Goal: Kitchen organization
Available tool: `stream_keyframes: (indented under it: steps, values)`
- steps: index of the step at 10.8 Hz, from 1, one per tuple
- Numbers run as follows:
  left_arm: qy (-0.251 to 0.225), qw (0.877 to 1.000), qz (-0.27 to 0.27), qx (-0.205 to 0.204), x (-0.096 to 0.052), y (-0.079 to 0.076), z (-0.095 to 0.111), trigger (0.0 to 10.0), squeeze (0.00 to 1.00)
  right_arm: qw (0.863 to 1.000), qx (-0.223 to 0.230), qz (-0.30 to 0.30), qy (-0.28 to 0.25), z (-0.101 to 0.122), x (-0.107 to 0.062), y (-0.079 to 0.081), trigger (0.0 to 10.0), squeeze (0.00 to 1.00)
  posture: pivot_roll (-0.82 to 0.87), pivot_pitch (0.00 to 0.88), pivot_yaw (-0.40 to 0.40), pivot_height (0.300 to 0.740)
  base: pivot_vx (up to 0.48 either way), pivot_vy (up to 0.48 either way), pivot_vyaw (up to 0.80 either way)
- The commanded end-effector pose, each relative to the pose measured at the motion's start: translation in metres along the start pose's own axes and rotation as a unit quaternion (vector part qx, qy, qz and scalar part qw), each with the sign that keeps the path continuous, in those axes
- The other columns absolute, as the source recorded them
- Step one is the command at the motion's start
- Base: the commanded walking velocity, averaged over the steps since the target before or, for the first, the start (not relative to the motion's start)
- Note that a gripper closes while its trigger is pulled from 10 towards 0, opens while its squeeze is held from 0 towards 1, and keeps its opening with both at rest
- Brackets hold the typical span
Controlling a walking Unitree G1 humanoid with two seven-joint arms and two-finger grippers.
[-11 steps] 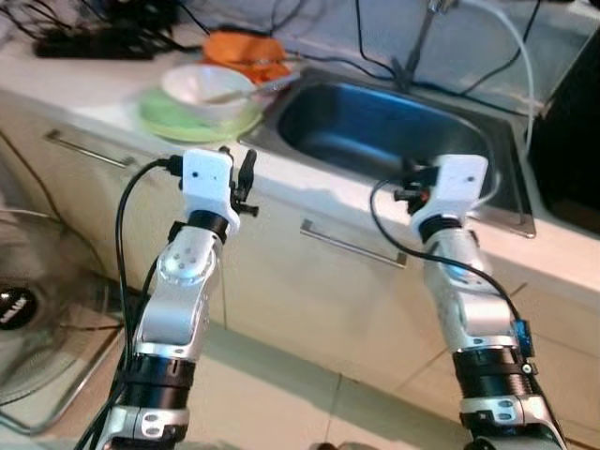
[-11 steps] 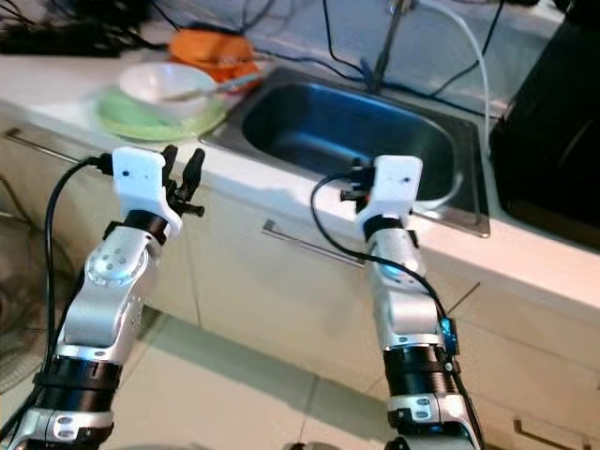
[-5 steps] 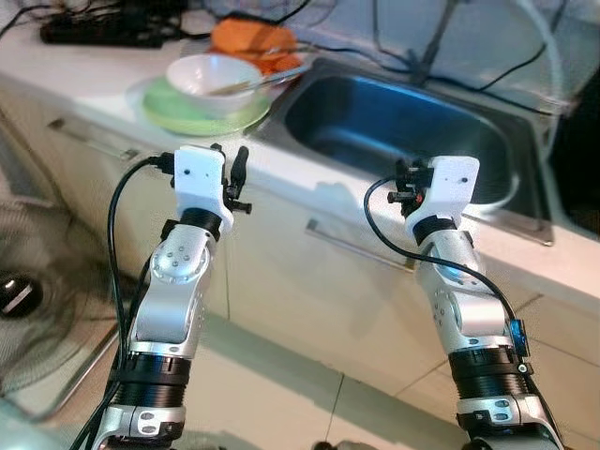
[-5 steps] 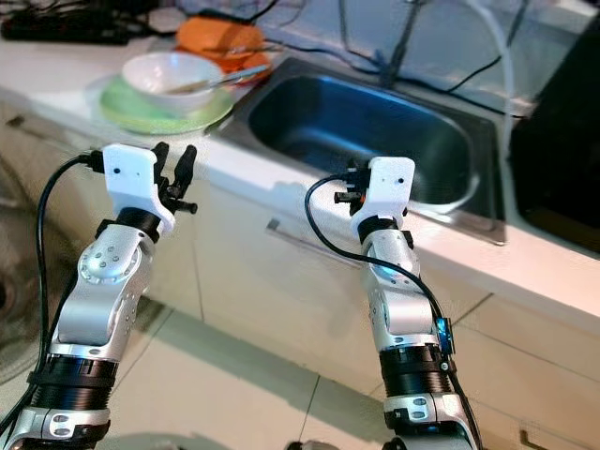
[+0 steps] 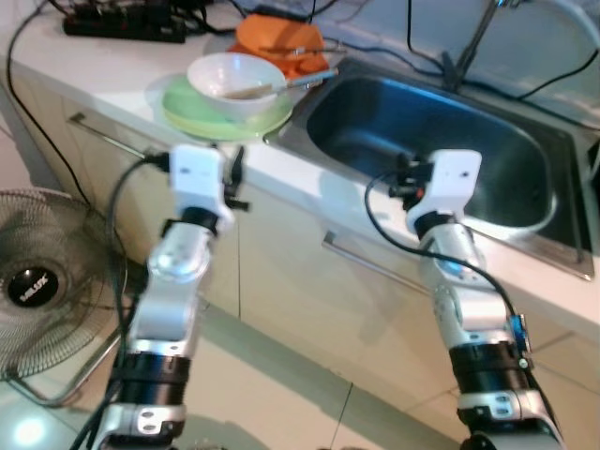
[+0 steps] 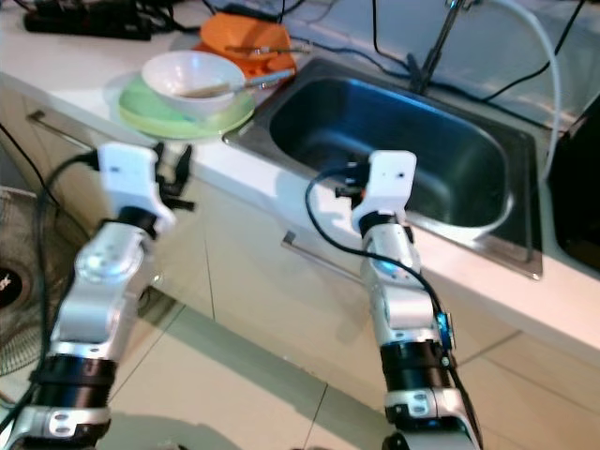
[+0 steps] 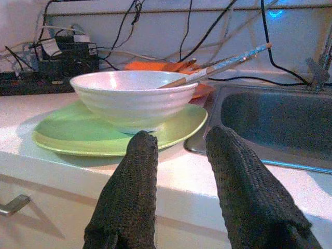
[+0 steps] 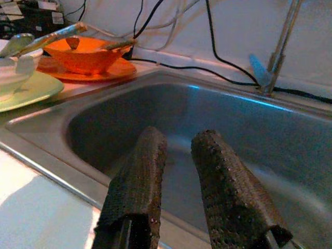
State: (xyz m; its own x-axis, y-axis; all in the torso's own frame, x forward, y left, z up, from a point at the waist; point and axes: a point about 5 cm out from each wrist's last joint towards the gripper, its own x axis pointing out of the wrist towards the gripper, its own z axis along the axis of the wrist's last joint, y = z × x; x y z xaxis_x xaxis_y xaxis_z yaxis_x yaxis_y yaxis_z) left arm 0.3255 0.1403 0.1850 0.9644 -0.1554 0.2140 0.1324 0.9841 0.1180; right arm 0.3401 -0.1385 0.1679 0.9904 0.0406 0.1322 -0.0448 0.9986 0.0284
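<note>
One white bowl [image 7: 134, 97] with chopsticks [image 7: 218, 66] sits on a green plate [image 7: 78, 136], far left. Left end effector [image 7: 179, 155]: fingers apart, empty. Right end effector [image 8: 174, 155]: fingers apart, empty.

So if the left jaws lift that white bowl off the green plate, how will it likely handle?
The bowl looks like glazed ceramic: probably rigid, slick and breakable. A utensil leans over its rim and would likely slide or fall if the bowl tilts. Resting loose on the plate, it may skate if pushed.
</note>
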Motion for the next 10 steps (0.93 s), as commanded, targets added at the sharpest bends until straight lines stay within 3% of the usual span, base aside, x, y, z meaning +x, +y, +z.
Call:
stream_keyframes:
  steps: [1, 10]
  values:
    - [-0.002, 1.000, -0.004, 0.000, 0.0015, -0.0024, 0.0014, 10.0, 0.00, 1.000, 0.005, -0.012, 0.002, -0.0018, -0.0009, -0.0053, 10.0, 0.00, -0.06, 0.061, -0.125, 0.740, 0.311, 0.000, 0.00]
    - [-0.004, 1.000, -0.005, -0.001, 0.0025, -0.0023, 0.0020, 10.0, 0.00, 1.000, 0.018, -0.017, 0.000, -0.0010, 0.0010, -0.0064, 10.0, 0.00, -0.06, 0.052, -0.126, 0.740, 0.361, 0.000, 0.00]
